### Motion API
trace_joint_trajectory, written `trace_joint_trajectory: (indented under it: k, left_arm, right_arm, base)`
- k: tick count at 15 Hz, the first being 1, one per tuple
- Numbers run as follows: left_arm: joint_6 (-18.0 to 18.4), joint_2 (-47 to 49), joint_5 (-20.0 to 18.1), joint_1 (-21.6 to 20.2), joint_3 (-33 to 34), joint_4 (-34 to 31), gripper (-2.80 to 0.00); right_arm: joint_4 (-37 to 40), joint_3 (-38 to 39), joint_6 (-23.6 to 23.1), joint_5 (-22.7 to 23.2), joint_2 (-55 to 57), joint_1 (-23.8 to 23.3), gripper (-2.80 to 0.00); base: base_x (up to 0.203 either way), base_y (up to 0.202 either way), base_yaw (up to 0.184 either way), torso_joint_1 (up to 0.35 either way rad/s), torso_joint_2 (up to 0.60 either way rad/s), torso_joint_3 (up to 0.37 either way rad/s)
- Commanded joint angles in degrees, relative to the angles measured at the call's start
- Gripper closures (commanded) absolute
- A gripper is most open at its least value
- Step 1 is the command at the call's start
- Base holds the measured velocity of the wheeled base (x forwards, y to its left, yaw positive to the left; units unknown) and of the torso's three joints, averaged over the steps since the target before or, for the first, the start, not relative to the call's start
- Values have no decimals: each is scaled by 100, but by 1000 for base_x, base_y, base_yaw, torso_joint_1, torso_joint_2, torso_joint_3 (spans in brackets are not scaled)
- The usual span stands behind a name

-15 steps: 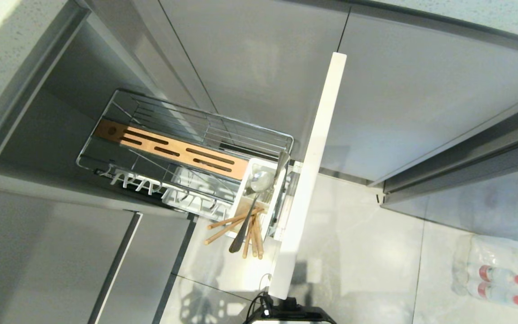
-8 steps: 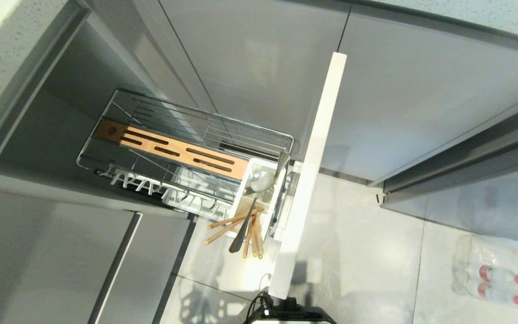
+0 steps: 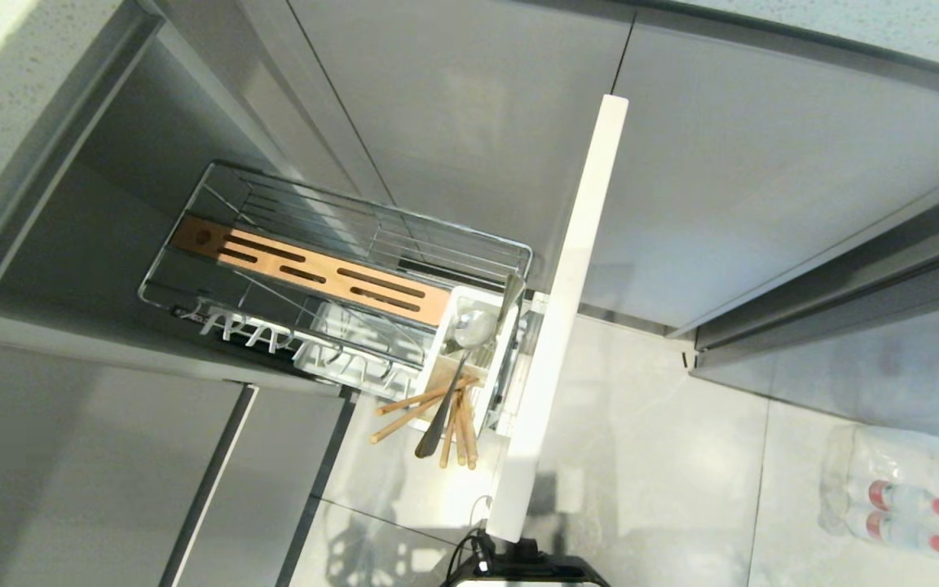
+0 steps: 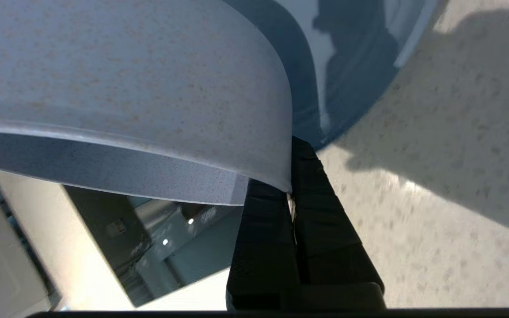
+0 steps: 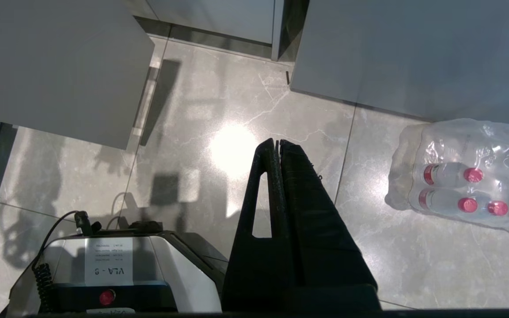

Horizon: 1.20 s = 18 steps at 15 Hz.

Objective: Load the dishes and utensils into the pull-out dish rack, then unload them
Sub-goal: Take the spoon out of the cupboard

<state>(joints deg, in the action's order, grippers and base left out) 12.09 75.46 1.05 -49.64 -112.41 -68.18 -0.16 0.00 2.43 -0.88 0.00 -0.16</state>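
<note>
In the left wrist view my left gripper (image 4: 289, 187) is shut on the rim of the matte grey-blue bowl (image 4: 126, 88), which fills most of that view. Just beyond it a darker blue round dish (image 4: 320, 88) lies on the speckled countertop (image 4: 435, 185). In the head view the pull-out dish rack (image 3: 339, 236) stands drawn out of the cabinet, with its wooden bar (image 3: 306, 273) and front panel (image 3: 567, 310). Its white caddy (image 3: 441, 359) holds the chopsticks (image 3: 416, 408) and the spoon (image 3: 471, 328). Neither arm shows in the head view. My right gripper (image 5: 277, 143) hangs shut and empty over the floor.
A shrink-wrapped pack of water bottles (image 3: 901, 497) lies on the tiled floor at the right. My own base (image 3: 518, 567) sits just below the rack's front panel. Grey cabinet fronts enclose the rack on both sides.
</note>
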Motion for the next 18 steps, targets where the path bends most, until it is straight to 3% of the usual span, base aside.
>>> trace_joint_trajectory:
  k: [1, 9, 10, 15, 18]
  left_arm:
    - [4, 126, -17, -2, -9, 49, 0]
    - [-41, 249, -43, -11, -71, 121, 0]
    - [-42, 234, -43, -11, -71, 122, -280]
    - [-94, 170, -42, -18, -71, 181, -280]
    - [-362, 70, 2, -21, -71, 498, -280]
  right_arm:
    - [-2, 0, 4, 0, 9, -2, 0]
    - [-2, 0, 4, 0, 9, 6, 0]
    - [-2, 0, 4, 0, 9, 0, 0]
    - [-2, 0, 4, 0, 4, 2, 0]
    - [-2, 0, 4, 0, 3, -2, 0]
  base:
    - [0, 0, 0, 0, 0, 0]
    - [0, 0, 0, 0, 0, 0]
    - [0, 0, 0, 0, 0, 0]
    - [0, 0, 0, 0, 0, 0]
    - [0, 0, 0, 0, 0, 0]
